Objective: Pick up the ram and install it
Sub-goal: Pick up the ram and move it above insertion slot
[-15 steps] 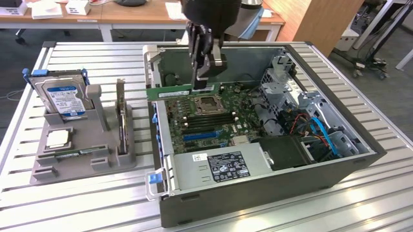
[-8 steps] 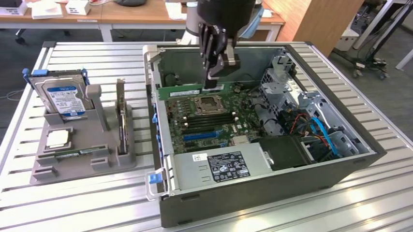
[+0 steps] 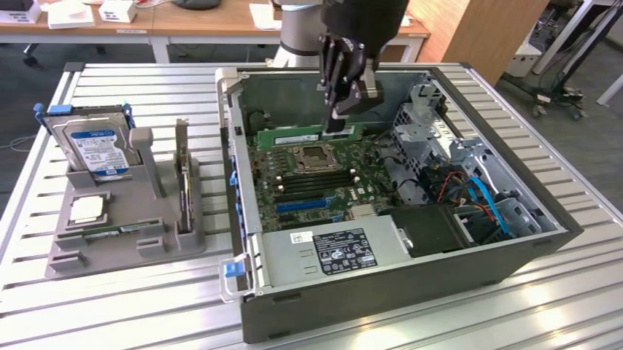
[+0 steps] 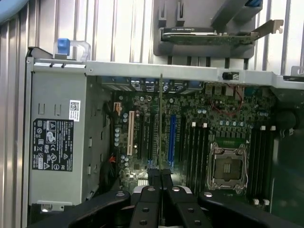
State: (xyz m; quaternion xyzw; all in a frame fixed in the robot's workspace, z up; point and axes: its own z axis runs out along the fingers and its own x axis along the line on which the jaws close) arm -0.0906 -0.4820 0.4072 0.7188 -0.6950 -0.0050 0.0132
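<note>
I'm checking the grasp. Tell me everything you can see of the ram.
The ram is a long, thin green circuit-board stick with a pale label. It stands on edge, its upper edge pinched by the shut gripper, above the open computer case, over the motherboard beside the CPU socket. It touches no slot.

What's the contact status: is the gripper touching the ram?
Touching. In the wrist view the gripper is shut on the ram, seen edge-on, with no gap between them.
</note>
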